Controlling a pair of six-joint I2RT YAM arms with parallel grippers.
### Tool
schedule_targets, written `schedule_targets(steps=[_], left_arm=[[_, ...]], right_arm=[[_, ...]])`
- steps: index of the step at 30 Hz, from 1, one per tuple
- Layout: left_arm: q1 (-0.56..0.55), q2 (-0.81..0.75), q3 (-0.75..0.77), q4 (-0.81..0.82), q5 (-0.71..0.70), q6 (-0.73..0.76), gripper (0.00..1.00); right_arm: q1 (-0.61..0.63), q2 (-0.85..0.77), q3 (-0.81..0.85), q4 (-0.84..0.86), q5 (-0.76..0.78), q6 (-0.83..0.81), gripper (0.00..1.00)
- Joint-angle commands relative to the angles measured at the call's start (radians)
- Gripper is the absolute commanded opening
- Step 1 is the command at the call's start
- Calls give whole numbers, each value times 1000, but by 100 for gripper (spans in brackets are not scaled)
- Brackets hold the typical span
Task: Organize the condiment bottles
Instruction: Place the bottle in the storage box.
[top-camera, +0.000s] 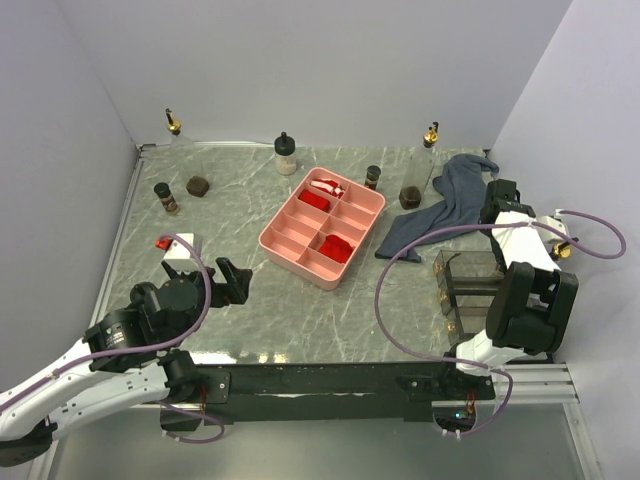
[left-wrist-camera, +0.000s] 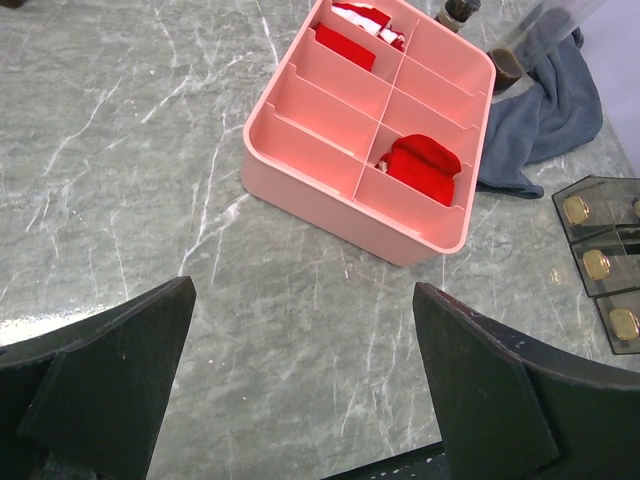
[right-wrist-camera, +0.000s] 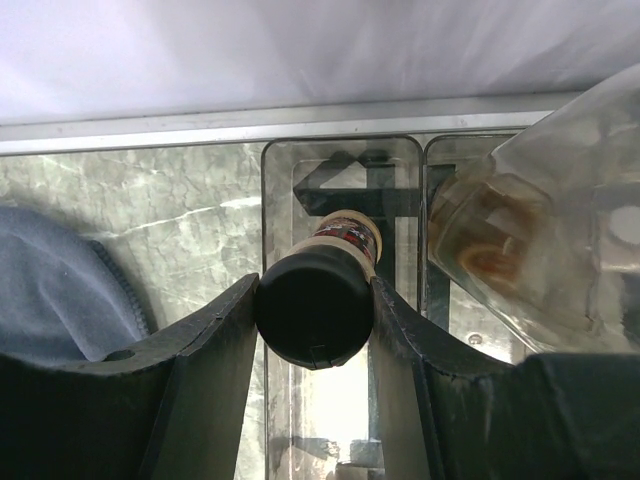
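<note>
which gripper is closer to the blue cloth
Right. The right gripper, shut on a black-capped bottle, sits right beside the cloth. The left gripper is open well to the left, with the pink tray between it and the cloth.

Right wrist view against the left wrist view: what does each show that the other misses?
Only right wrist: the right gripper shut on a black-capped bottle, with a clear bottle beside it. Only left wrist: the open left gripper and the pink tray holding red items. Both: the blue-grey cloth, the marble table and clear organizer bins.
</note>
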Motion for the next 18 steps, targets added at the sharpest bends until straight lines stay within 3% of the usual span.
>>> schedule_targets(steps=[1, 9, 13, 18], left_arm=[[-6, -9, 4, 0, -15, -17, 97], [-6, -3, 5, 5, -12, -15, 97], [-6, -1, 5, 7, -12, -14, 97], [-6, -6, 5, 7, -14, -14, 97]], right_arm=[[-7, 13, 34, 26, 23, 2, 36], [-10, 31, 34, 43, 11, -18, 51], [-12, 28, 45, 35, 11, -21, 66], [-12, 27, 60, 17, 8, -24, 75]])
